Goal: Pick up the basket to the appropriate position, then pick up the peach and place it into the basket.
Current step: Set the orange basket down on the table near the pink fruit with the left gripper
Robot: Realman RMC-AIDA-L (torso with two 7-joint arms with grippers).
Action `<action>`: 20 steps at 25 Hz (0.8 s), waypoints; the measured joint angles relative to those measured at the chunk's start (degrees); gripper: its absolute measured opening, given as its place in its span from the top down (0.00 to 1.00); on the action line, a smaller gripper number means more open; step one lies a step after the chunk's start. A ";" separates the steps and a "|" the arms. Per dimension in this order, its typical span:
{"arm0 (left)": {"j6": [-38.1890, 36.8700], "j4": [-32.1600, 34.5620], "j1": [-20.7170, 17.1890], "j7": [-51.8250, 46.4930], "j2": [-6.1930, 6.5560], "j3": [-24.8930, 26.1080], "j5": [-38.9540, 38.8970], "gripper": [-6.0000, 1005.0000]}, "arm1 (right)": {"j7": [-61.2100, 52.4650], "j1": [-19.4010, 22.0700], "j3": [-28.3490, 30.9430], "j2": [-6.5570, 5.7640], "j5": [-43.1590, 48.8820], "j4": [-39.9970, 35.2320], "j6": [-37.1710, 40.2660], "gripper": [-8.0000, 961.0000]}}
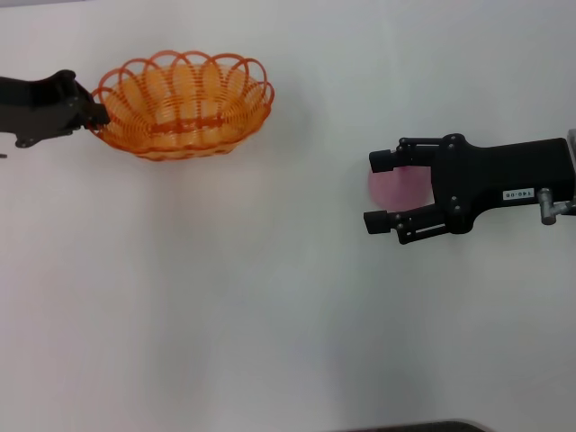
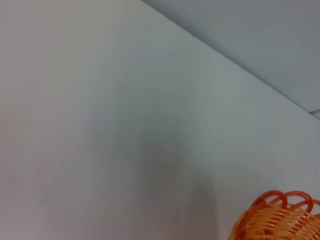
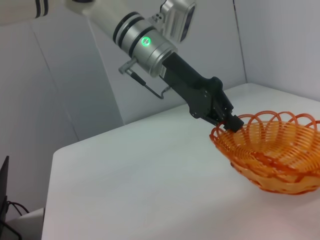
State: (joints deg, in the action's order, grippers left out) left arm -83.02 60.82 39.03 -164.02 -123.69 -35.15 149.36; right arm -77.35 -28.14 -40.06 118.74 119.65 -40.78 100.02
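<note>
The orange wire basket (image 1: 183, 104) is at the far left of the white table; it also shows in the left wrist view (image 2: 280, 219) and the right wrist view (image 3: 272, 150). My left gripper (image 1: 97, 115) is shut on the basket's left rim, which the right wrist view (image 3: 230, 122) shows clearly. The pale pink peach (image 1: 396, 187) lies at the right of the table. My right gripper (image 1: 380, 191) is open, with one finger on each side of the peach. The gripper's body hides the peach's right part.
The white table (image 1: 270, 315) stretches wide between the basket and the peach. Grey walls stand behind the table (image 3: 75, 75). A dark object shows at the table's near edge (image 1: 414, 427).
</note>
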 joint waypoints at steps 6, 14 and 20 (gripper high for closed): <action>0.18 -0.11 -0.63 -0.04 -0.06 -0.56 0.20 0.89 | 0.01 0.01 -0.02 0.00 -0.03 0.00 0.49 0.02; 0.60 0.22 -1.51 0.35 0.01 -3.05 0.10 0.85 | 0.01 0.02 -0.02 0.00 -0.11 0.00 0.57 0.02; 0.73 0.33 -1.90 0.53 0.19 -4.02 0.36 0.83 | 0.01 0.02 -0.01 0.11 -0.25 -0.04 0.62 0.02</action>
State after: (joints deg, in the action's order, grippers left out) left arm -82.29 61.15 37.13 -163.48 -123.50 -39.17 149.73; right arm -77.34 -28.12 -40.08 118.85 119.40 -40.82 100.64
